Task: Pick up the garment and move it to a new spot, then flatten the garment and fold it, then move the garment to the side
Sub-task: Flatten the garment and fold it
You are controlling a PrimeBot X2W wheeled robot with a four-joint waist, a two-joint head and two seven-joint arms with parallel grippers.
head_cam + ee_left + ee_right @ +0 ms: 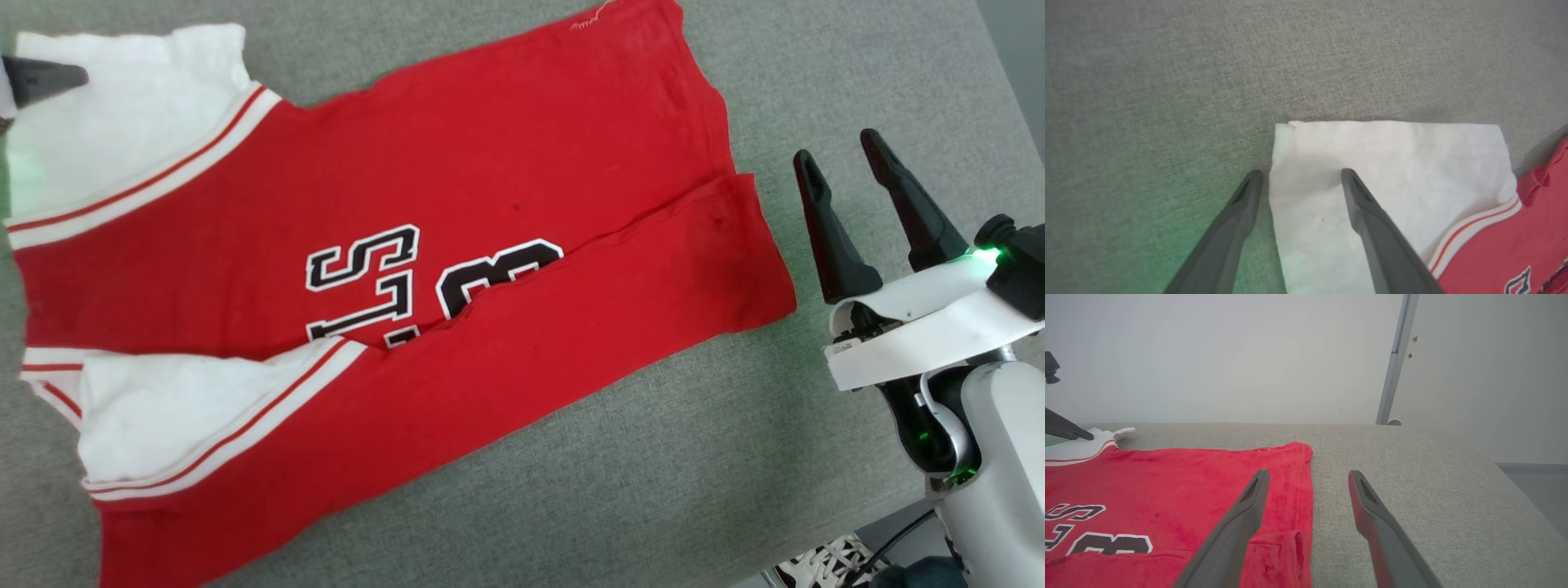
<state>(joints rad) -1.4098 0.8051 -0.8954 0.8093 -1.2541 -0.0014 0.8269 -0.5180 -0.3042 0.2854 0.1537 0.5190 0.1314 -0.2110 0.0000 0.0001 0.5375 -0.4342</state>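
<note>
My left claw (1301, 173) is spread wide at the corner of the red jersey (490, 147). One finger (1372, 220) lies over the white far sleeve (1392, 163), the other is over the bare grey surface (816, 65) just beside the sleeve's edge. Whether the fingers are touching the cloth, I cannot tell. Nothing is gripped.

The jersey lies spread across the middle of the surface, front up. Its near long side is turned over onto the front as a folded flap (571, 327). That edge cuts across the black-and-white lettering (363, 257) and hides part of the number. The near sleeve (188, 416), white with red striped trim, sits on top of that flap.

My right claw (837, 147) is open too, empty, just off the hem end. In the right wrist view one finger (1237, 531) shows over the red hem and the other over grey cloth.
</note>
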